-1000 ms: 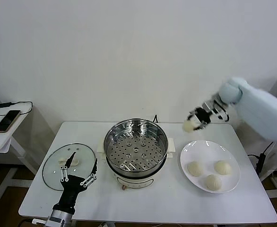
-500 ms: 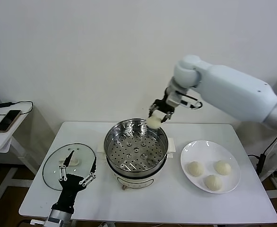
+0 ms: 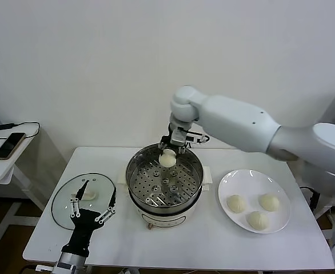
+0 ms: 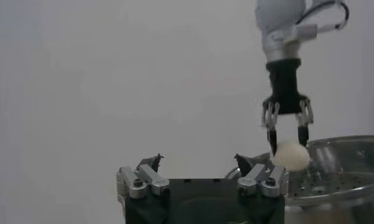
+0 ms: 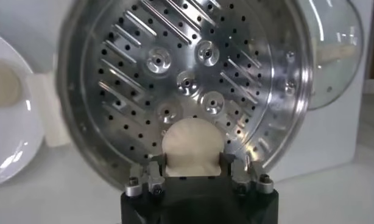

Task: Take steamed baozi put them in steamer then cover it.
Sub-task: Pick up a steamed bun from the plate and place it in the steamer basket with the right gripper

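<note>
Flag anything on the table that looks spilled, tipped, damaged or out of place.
Nothing stands out. The steamer sits upright, the lid lies flat beside it, three baozi rest on the plate, and the right gripper holds the fourth over the tray.

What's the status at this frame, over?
Right gripper shut on one baozi, over the steamer tray. Left gripper open, parked above the cover. Three baozi on plate. Nothing blocking.

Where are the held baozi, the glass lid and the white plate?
held baozi [image 3: 167, 159], head view, its rounded side.
glass lid [image 3: 64, 197], head view, bare glass.
white plate [image 3: 243, 180], head view, bare surface near rim.
</note>
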`<action>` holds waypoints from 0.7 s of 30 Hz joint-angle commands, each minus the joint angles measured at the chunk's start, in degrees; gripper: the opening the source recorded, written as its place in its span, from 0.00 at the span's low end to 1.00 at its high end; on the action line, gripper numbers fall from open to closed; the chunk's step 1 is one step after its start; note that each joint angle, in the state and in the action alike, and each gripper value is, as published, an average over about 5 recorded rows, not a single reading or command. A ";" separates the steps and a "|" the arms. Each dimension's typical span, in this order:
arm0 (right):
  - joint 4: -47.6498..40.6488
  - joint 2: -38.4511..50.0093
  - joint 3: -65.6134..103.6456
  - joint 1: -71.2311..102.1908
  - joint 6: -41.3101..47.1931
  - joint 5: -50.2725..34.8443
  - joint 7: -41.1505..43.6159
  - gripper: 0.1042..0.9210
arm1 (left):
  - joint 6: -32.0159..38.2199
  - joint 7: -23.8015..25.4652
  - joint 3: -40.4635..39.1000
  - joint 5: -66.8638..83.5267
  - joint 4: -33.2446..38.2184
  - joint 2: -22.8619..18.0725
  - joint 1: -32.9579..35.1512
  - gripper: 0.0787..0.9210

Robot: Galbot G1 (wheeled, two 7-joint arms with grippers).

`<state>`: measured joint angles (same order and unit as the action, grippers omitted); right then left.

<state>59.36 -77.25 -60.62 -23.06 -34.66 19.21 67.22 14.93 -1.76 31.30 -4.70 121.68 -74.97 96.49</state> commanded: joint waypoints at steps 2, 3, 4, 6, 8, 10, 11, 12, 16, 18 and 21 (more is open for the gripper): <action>-4.75 -4.61 0.12 1.96 -0.71 3.70 0.04 0.64 | 0.50 -0.15 0.38 0.10 -0.22 0.29 0.11 0.88; -4.97 -4.79 0.13 2.00 -0.75 3.72 0.18 0.65 | 0.52 -0.16 0.43 0.14 -0.20 0.30 0.13 0.88; -5.13 -4.94 0.10 2.02 -0.77 3.70 0.33 0.65 | 0.54 -0.17 0.47 0.18 -0.16 0.31 0.14 0.88; -5.27 -5.10 0.00 2.03 -0.70 3.62 0.73 0.66 | 0.57 -0.17 0.53 0.25 -0.08 0.31 0.19 0.88; -5.23 -5.10 -0.11 1.99 -0.58 3.40 1.21 0.67 | 0.58 -0.18 0.57 0.29 0.02 0.30 0.23 0.88; -5.12 -4.95 -0.22 1.91 -0.36 2.97 1.71 0.70 | 0.56 -0.19 0.58 0.31 0.10 0.25 0.27 0.88; -5.07 -4.83 -0.28 1.86 -0.32 2.77 1.86 0.72 | 0.54 -0.20 0.58 0.31 0.14 0.23 0.28 0.88; -4.91 -4.62 -0.34 1.80 -0.17 2.41 2.02 0.75 | 0.52 -0.20 0.57 0.31 0.21 0.20 0.30 0.88; -2.96 -2.84 -0.64 1.22 1.21 0.01 2.63 0.86 | 0.42 -0.20 0.57 0.30 0.45 0.08 0.39 0.88; -1.34 -1.18 -0.55 0.59 2.34 -1.73 3.34 0.87 | 0.35 -0.20 0.55 0.30 0.49 0.03 0.41 0.88; 1.39 2.37 -0.46 -0.98 5.00 -6.76 4.46 0.88 | 0.24 -0.19 0.51 0.28 0.52 0.02 0.37 0.88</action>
<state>58.96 -76.89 -60.89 -23.63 -31.51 15.97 70.68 15.36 -1.95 31.87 -4.42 122.05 -74.95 96.86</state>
